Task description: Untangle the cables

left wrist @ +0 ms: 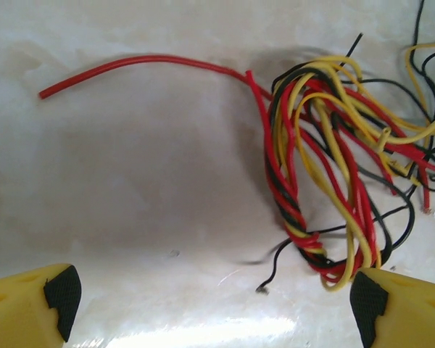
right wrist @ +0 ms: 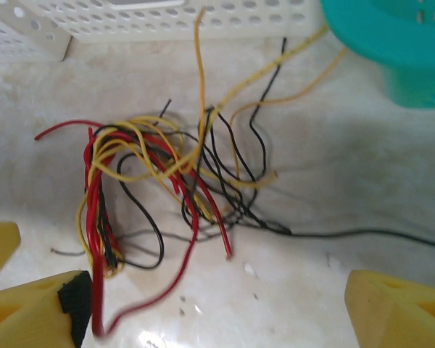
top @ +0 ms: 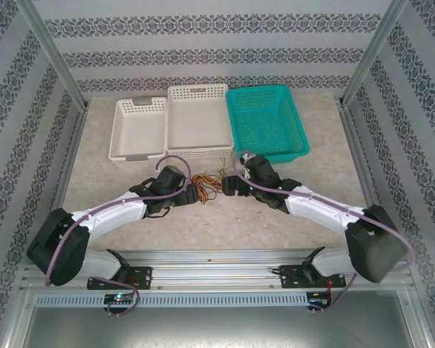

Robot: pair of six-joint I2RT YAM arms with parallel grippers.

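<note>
The cables point(top: 206, 180) lie in a tangle of thin red, yellow, orange and black wires on the table, between my two grippers. In the left wrist view the cables point(left wrist: 326, 167) bunch at the right, and one red end runs off to the far left. My left gripper point(left wrist: 214, 312) is open, its right fingertip point(left wrist: 380, 308) beside the lowest yellow loop. From the right wrist the cables point(right wrist: 167, 181) spread ahead. My right gripper point(right wrist: 217, 308) is open, and a red loop hangs along its left fingertip point(right wrist: 69, 308). Seen from above, left gripper point(top: 185, 194) and right gripper point(top: 228, 185) flank the tangle.
Three baskets stand in a row behind the tangle: a small white one point(top: 138, 129), a larger white one point(top: 198, 116) and a teal one point(top: 266, 122). Patterned walls and metal posts close in the beige table point(top: 203, 225) on three sides.
</note>
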